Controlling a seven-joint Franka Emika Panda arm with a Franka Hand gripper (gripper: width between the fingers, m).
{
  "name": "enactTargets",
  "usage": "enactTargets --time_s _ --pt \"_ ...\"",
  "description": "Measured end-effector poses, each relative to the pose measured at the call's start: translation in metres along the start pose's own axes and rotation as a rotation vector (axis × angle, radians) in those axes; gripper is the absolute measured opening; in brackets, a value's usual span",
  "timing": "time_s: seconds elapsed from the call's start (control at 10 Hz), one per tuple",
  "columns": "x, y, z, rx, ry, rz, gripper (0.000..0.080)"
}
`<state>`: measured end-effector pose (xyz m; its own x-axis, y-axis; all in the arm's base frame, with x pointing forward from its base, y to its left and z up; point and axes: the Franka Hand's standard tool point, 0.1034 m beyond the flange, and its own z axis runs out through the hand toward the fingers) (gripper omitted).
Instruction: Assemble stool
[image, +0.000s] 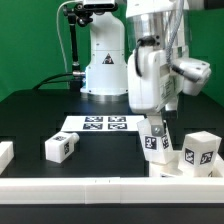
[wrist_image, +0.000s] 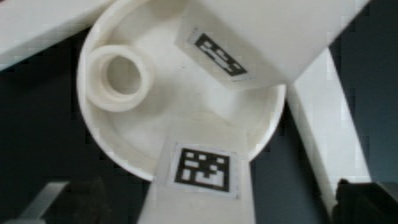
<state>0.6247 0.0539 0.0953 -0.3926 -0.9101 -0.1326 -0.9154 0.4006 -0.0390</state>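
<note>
Seat (wrist_image: 107, 130): lower right of the exterior view, wedged against the rail (image: 110, 186), likely so it cannot slide. Two legs stand on it beside an empty socket (wrist_image: 121, 75); the fingers (wrist_image: 45, 200) are spread wide above it, holding nothing. Spare leg (image: 62, 147): lower left, loose on the worktop (image: 30, 110).

Table: black matte top (image: 35, 108), running from the near edge to the far wall.
Marker board: thin white sheet (image: 96, 124) printed with black-and-white tags. It lies flat on the table at mid-depth, just toward the exterior view's left of centre.
Border rail: long white rail (image: 80, 184) along the table's near edge.
Black post: thin upright (image: 72, 45), far side, toward the exterior view's left.
Backdrop: green screen (image: 25, 45).
</note>
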Motion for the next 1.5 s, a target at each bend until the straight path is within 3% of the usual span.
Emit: enactTargets --time_s 0.2,0.5,0.8,1.5 --pt "-0.0048 -0.0022 -0.0119 0.007 -0.014 -0.051 0.0647" --pt "-0.0033 -0.0015 -0.0088 0.005 -0.009 -0.311 0.0649" --pt "-0.0054 0.0009 -0.0103 -0.023 0.016 -0.658 0.0649" --pt "-0.0048 0.0013 -0.0115 -0.038 0.031 -1.146 0.0649"
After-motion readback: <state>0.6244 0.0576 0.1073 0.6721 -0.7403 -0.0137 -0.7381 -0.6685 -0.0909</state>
